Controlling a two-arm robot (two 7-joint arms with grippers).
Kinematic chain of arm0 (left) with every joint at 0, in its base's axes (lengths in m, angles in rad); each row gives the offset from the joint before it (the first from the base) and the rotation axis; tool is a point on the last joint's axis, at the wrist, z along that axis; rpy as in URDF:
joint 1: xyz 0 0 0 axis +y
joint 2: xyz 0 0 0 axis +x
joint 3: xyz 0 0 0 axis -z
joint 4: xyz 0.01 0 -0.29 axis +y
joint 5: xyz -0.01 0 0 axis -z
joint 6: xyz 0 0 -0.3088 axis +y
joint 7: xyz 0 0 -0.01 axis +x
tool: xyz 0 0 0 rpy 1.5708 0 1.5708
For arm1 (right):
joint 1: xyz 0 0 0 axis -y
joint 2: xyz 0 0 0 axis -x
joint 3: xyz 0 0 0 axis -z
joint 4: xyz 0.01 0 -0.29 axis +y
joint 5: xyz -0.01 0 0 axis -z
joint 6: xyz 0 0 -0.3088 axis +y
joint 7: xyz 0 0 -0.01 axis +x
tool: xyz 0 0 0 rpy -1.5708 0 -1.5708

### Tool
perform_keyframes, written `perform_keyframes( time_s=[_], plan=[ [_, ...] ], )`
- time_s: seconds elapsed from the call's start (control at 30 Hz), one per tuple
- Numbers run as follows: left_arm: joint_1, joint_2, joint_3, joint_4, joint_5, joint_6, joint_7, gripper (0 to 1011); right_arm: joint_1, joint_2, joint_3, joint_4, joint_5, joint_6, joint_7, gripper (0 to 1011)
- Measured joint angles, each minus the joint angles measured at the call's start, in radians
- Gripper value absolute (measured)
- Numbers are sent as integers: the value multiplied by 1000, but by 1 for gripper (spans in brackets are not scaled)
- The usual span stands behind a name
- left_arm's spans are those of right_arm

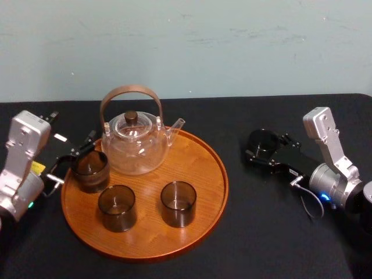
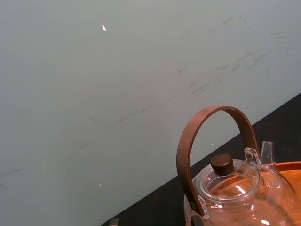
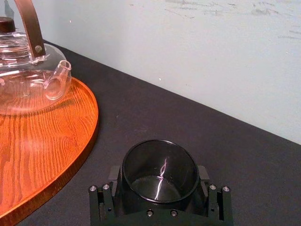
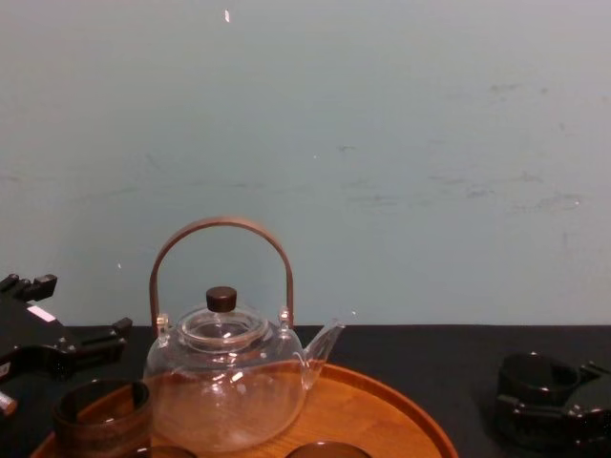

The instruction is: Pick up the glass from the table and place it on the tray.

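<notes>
A dark smoked glass (image 1: 263, 141) stands on the black table right of the tray (image 1: 200, 168), a round orange-brown wooden one. My right gripper (image 1: 265, 149) is open around the glass, a finger on each side. In the right wrist view the glass (image 3: 160, 165) sits between the finger blocks of the right gripper (image 3: 159, 203), a short gap from the tray rim (image 3: 89, 136). From the chest, the glass (image 4: 537, 374) and right gripper (image 4: 558, 405) are low at the right. My left gripper (image 1: 71, 163) is open at the tray's left rim, beside another dark glass (image 1: 90, 170).
On the tray stand a clear glass teapot (image 1: 135, 142) with a brown hoop handle and two more dark glasses (image 1: 117, 207) (image 1: 178, 203) near its front. The tray's right edge is bare wood. A pale wall runs behind the black table (image 1: 273, 232).
</notes>
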Motion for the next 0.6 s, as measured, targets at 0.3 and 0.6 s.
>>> perform_keyframes(
  time_s=[0.3, 0.6],
  plan=[
    [0, 0, 0, 0, 0, 0, 0, 1001, -1, 1, 0, -1, 1, 1, 0, 944],
    [0, 0, 0, 0, 0, 0, 0, 1001, -1, 1, 0, -1, 1, 1, 0, 912]
  ],
)
